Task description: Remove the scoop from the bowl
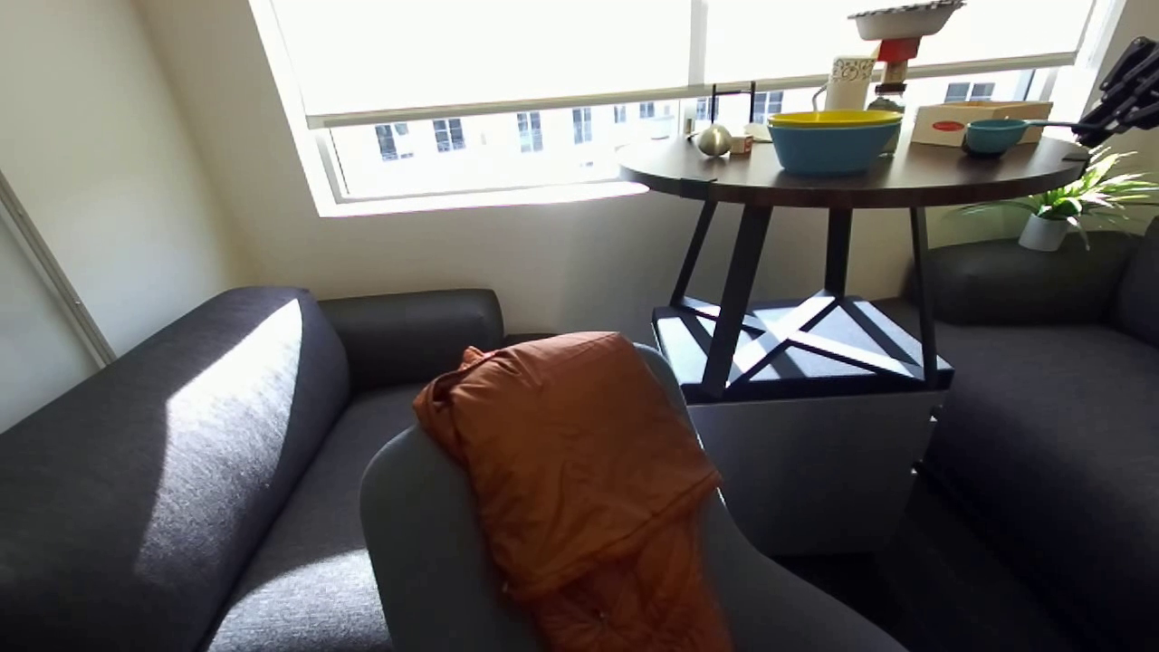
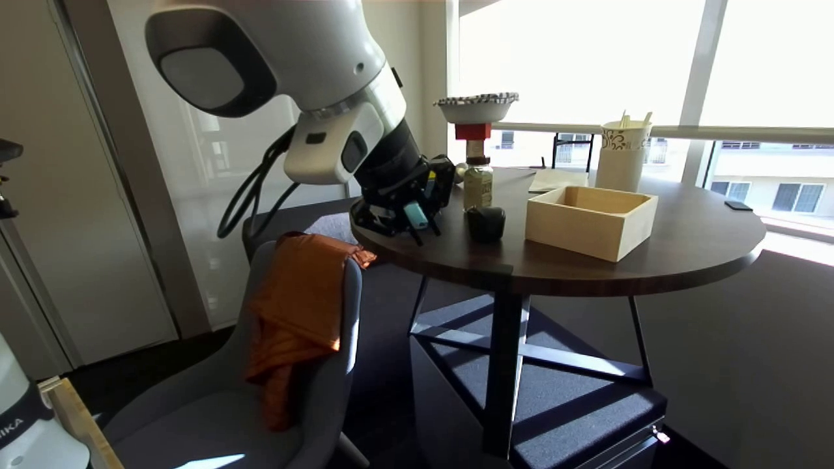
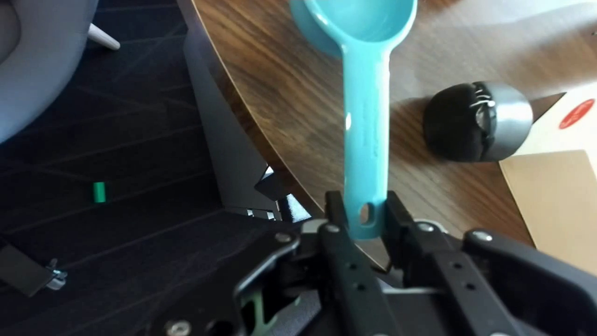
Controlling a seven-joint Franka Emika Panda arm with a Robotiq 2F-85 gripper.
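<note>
Pinching scoop (image 3: 367,126) by hdl end, claw (image 3: 366,205) closed on it nr edge of bench (image 3: 284,93); blue bowl (image 1: 831,149) apart fr scoop, prob. ahead of claw.

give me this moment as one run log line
gripper: closed on teal scoop at handle end | position: scoop head over table, outside blue bowl and yellow bowl | removal: looks done | release: not yet

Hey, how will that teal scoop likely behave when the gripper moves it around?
The teal scoop looks like moulded plastic with a straight handle, so it should stay stiff. Its cup sits well beyond the fingers gripping the handle's end, so it may pivot. The handle's glossy highlight hints at a smooth surface that could slip.
</note>
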